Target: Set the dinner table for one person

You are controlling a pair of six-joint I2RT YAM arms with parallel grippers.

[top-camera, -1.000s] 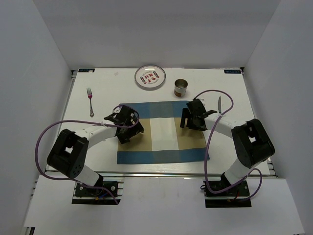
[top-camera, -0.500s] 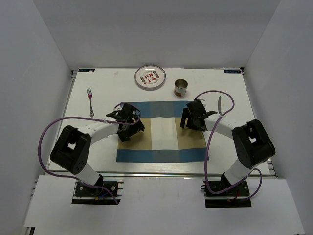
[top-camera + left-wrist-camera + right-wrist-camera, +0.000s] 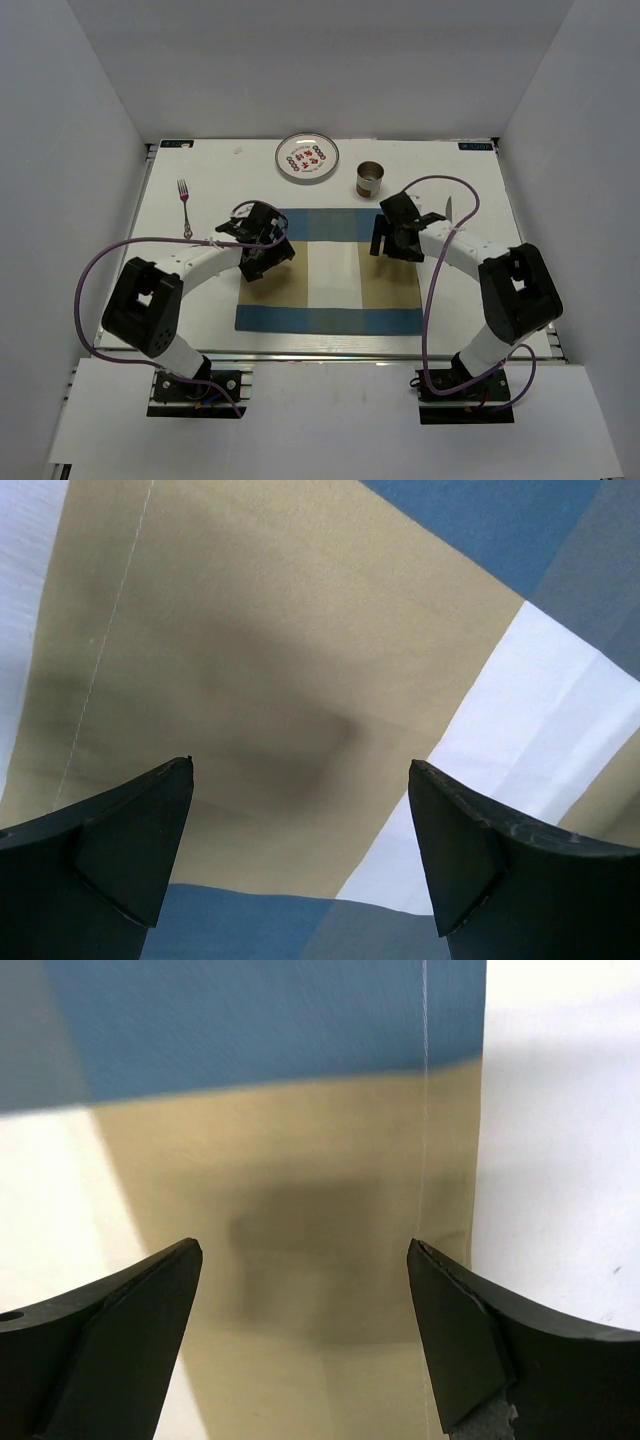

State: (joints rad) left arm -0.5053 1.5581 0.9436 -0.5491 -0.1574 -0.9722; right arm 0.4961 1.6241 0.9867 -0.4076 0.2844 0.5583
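Two arms, bases at the near edge of the white tabletop (image 3: 225, 180), which fills the whole work area and carries everything. One placemat (image 3: 332, 270), blue, tan and white, lies flat in the near-middle, roughly square to the front rail.

Left end effector (image 3: 262, 248) is low over the mat's left tan panel, jaws spread wide, nothing between them. Right end effector (image 3: 393, 238) is over the right tan panel close to the mat's right edge, also spread and empty. Wrist views show only cloth and shadow under the fingers; can't tell if they touch it.

Step, as I judge it: the mat is down and both arms are done with it. No tableware is on it yet, so the task is at an early stage.

Next move probably calls for lifting clear without snagging or dragging the cloth, then reaching far for a piece. The left arm is better placed for the fork, the right for the knife and cup. The plate is low-rimmed, so it likely needs an edge pinch.

Counts, going far:
- One fork (image 3: 184, 207), left of the mat, apart from it.
- One knife (image 3: 449, 212), right of the mat, partly behind the right arm's cable.
- One metal cup (image 3: 370, 179), just beyond the mat's far edge.
- One plate (image 3: 307, 157), patterned, farthest, near the back edge.
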